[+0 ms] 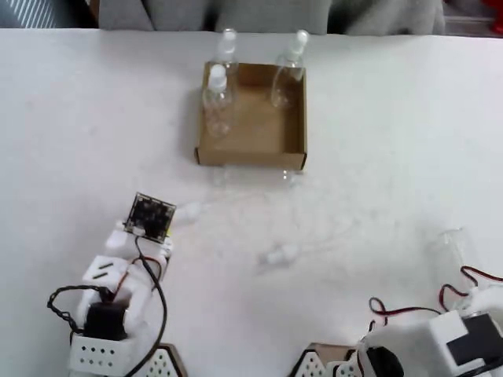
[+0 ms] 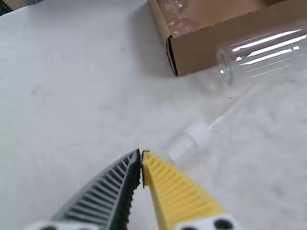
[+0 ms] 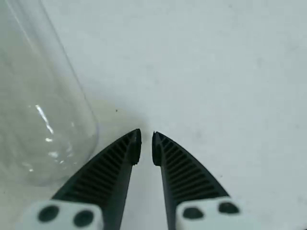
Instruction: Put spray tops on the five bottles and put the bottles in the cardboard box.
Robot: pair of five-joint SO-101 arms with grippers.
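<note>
Left gripper (image 2: 141,160): grey and yellow jaws closed tip to tip, nothing held; it is low over the white table (image 1: 393,118). Just ahead of its tips lies a loose spray top (image 2: 194,136), on its side, its thin dip tube running away toward the box; in the high view the same spray top (image 1: 189,210) lies beside the left arm's front end. Beyond it, a clear bottle (image 2: 266,50) without a top lies on its side against the outer wall of the cardboard box (image 2: 216,43), near a corner.

Right gripper (image 3: 146,146): black jaws drawn to a thin slit, nothing between them; tips low over bare table. A clear uncapped bottle (image 3: 43,96) lies on its side just beside one jaw, not touching it so far as can be seen; in the high view this bottle (image 1: 452,242) is near the right arm, well apart from the box.

A second spray top (image 1: 281,254) lies on open table between the two arms.

The cardboard box (image 1: 251,155) sits at the far centre; a topped bottle (image 1: 218,98) stands upright inside at one side; another topped bottle (image 1: 285,78) stands at the opposite far corner. A third bottle (image 1: 228,45) shows at the far wall; inside or behind cannot be told.
</note>
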